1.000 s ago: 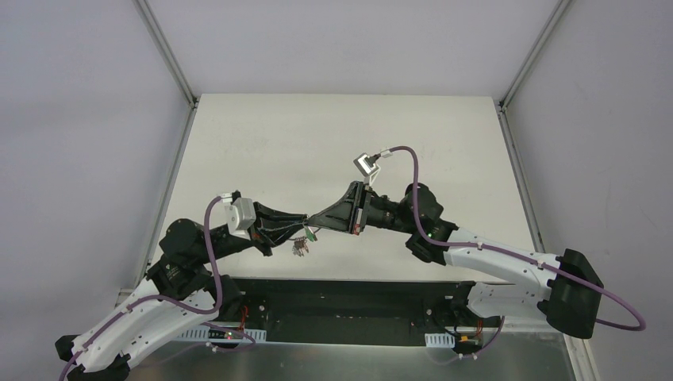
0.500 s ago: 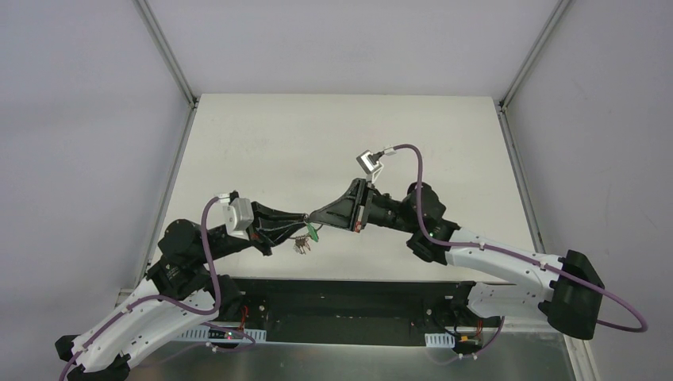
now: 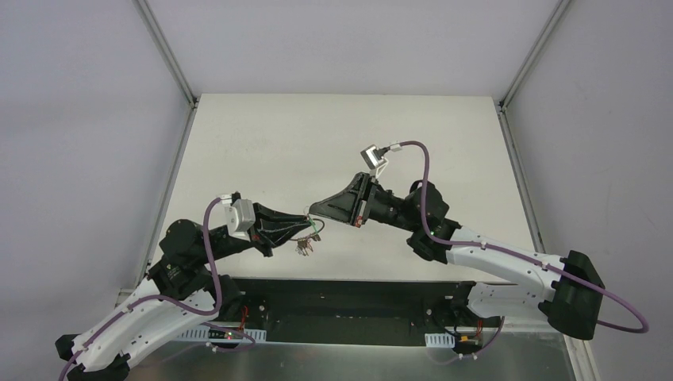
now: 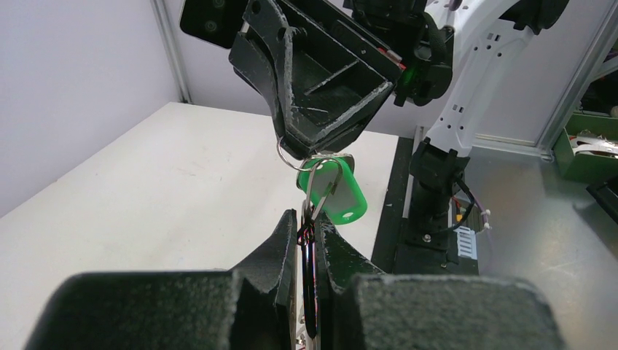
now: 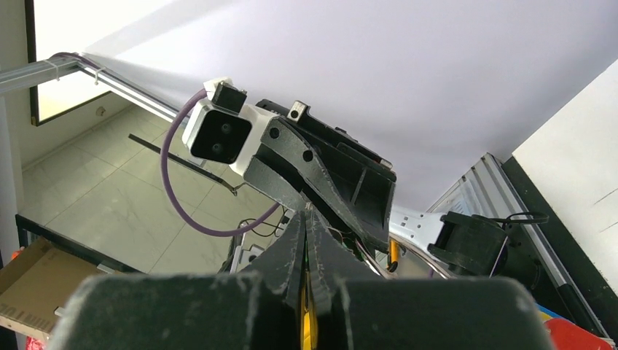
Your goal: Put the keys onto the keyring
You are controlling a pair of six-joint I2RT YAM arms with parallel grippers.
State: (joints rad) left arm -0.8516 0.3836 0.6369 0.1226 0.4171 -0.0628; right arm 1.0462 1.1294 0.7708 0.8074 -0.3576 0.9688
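The left gripper (image 4: 309,232) pinches the ring (image 4: 283,154) by its wire, the green key (image 4: 339,195) hanging at its 1 o'clock; the right gripper (image 4: 300,149), jaws pressed together, meets the ring at 12. This is light, stiff, slick metal on a springy ring, so the plastic head looks the surest hold. The black key is lost in the bunch (image 3: 303,248), and what the right jaws nip is unclear.

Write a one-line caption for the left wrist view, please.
Left gripper pinches the keyring from below; the green-headed key hangs on it just under the closed right gripper.

No legible text or numbers
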